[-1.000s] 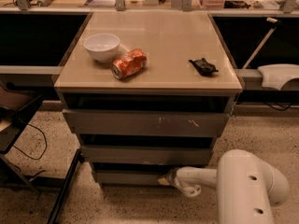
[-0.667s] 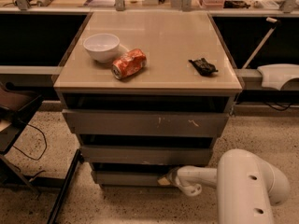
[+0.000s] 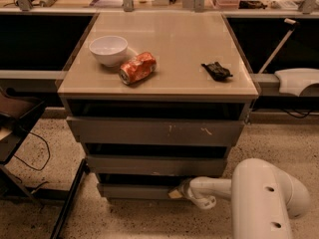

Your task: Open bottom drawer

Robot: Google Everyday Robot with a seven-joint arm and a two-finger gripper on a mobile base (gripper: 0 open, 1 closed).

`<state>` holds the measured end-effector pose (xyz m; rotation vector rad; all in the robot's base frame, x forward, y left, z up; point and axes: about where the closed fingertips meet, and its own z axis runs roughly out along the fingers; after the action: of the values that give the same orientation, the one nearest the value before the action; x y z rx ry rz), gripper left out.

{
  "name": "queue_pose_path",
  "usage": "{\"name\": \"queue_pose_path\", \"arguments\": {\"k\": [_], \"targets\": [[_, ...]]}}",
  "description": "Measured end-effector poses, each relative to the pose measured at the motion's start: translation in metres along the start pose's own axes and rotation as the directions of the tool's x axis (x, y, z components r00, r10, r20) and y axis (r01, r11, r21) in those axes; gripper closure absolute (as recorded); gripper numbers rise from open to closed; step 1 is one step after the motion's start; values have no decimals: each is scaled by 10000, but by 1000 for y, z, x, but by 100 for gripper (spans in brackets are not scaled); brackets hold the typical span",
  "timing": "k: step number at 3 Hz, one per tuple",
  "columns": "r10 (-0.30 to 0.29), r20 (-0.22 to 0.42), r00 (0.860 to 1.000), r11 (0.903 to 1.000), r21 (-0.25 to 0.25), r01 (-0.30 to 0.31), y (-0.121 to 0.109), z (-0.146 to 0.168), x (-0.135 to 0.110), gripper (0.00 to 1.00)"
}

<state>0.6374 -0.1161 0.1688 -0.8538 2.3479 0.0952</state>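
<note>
Desk (image 3: 174, 39): beige top, glowing under warm light.
Floor (image 3: 284, 143): speckled terrazzo, spreading pale around the desk.
Rear counter (image 3: 149, 3): running across the back, dark recesses lying beneath.
Black cable (image 3: 46, 151): looping over the floor at left.
Tool (image 3: 174, 193): sitting low at the desk's foot.

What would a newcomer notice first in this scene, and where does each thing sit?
The big white arm at lower right, its hand at the front of the bottom drawer. Next, the dented orange can lying beside the white bowl on the cabinet top, left of centre.
</note>
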Motion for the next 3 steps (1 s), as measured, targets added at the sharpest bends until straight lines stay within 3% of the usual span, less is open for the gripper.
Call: {"name": "queue_pose_path", "arguments": {"k": [3], "targets": [[-33, 53, 10000, 9998, 194, 31, 8, -11, 11, 100]]}}
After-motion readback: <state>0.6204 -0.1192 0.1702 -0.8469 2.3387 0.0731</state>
